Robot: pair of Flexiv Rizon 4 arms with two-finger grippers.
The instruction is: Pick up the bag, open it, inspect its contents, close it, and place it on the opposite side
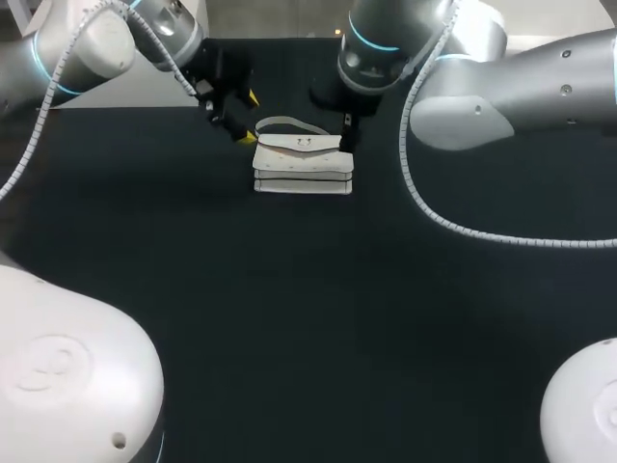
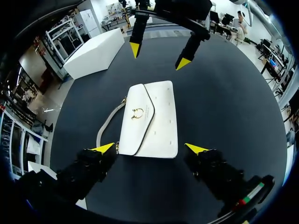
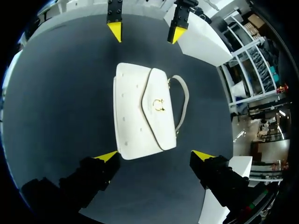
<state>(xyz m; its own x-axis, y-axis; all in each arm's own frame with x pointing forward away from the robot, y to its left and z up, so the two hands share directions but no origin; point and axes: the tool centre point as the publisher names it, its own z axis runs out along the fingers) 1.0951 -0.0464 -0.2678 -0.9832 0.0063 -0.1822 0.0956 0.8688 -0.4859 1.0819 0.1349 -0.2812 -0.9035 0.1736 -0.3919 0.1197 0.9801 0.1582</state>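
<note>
Both pincers are open wide, holding nothing. The left gripper (image 2: 150, 148) hangs by the left end of the white bag (image 1: 302, 164), and the right gripper (image 3: 155, 155) hangs by its right end. The bag lies flat on the dark table (image 1: 289, 318), far back near the middle, with its flap shut and its strap (image 1: 280, 122) on the far side.

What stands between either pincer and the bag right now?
Nothing visible. The left pincer and the right pincer hang open at opposite ends of the white bag, with only bare dark table in the gaps.
</note>
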